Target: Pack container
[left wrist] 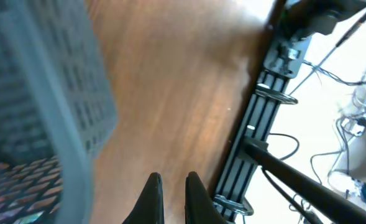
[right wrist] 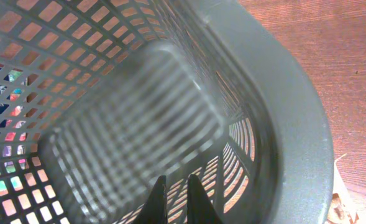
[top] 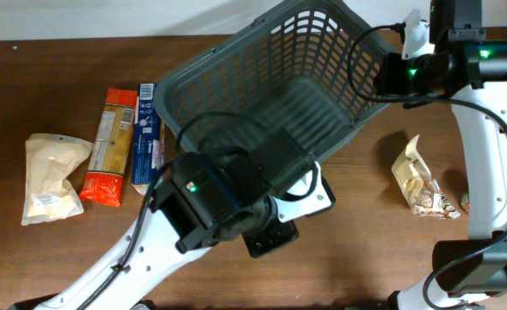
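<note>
**Ana:** Left arm (top: 210, 202) loomed largest, its black housing over the near middle of the table (top: 365, 250), just in front of the grey shopping basket (top: 236, 65).

**Ben:** And the left gripper (left wrist: 173, 186)?

**Ana:** Fingers drawn almost together with only a thin slit between, nothing in it, aimed along bare wood with the lattice wall blurred to one side.

**Ben:** The other claw?

**Ana:** Much the same. The right gripper (right wrist: 174, 186) was held above the basket at its right end, fingers nearly closed and gripping nothing I could make out.

**Ben:** So what was actually packed?

**Ana:** Nothing, as far as I could see! The basket sat at the far centre, and both views into it showed only grey floor and slots. Every grocery lay outside. A blue-and-white box (top: 145, 138) was just beside the left corner, an orange packet (top: 108, 146) was against that, and a white pouch (top: 53, 176) lay further left. A crinkled snack bag (top: 421, 185) sat alone on the right.

**Ben:** Then it looked like the very start. How to play the first pick?

**Ana:** I'd have said spread the left fingers wide before dropping, take the box across its narrow width, and lift well above that thick rim. The right arm needed to move away first, or the two could clash over the basket.
</note>
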`<action>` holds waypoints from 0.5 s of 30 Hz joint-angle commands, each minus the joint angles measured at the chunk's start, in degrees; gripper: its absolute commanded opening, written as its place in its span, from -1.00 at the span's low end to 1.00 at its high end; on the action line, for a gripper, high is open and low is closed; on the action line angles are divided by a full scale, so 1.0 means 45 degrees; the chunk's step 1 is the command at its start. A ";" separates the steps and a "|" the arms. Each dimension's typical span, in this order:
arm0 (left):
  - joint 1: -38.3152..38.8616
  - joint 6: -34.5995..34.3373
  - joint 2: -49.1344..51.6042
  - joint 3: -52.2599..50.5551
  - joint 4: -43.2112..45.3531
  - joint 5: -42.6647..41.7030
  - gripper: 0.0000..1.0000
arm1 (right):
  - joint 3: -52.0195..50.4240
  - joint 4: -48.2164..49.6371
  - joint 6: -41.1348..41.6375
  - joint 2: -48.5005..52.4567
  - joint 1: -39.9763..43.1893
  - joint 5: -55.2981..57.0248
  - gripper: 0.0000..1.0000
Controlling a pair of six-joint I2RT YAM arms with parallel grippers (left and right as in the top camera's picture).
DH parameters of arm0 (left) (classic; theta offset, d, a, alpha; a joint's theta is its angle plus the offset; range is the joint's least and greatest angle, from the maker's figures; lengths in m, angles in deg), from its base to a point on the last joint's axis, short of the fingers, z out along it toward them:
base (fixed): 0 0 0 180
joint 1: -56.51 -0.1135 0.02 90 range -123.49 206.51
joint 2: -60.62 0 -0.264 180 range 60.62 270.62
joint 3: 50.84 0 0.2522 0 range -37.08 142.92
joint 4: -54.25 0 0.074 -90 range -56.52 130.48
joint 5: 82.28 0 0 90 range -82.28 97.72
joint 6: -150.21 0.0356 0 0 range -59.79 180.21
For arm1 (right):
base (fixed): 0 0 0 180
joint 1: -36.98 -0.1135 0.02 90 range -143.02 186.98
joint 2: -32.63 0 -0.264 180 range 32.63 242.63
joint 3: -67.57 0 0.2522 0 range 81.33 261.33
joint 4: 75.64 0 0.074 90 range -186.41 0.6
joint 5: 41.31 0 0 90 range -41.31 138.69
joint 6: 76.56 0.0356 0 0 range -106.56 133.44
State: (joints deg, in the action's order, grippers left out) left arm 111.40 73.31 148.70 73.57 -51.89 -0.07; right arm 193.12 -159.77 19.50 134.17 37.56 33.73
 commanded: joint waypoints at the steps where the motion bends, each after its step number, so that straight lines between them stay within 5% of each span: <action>1: 0.0355 0.0155 -0.0097 0.0146 -0.0053 -0.0418 -0.96 | 0.0199 -0.0097 0.0078 0.0024 -0.0141 0.0141 -0.92; 15: 0.0403 0.0160 -0.0097 -0.3060 0.1025 0.1185 -0.96 | 0.0199 -0.0423 0.0078 0.0024 -0.0141 0.0136 -0.92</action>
State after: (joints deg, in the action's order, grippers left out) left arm 113.08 73.29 148.68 64.04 -48.83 2.64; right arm 193.12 -161.17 19.50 134.17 37.56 33.82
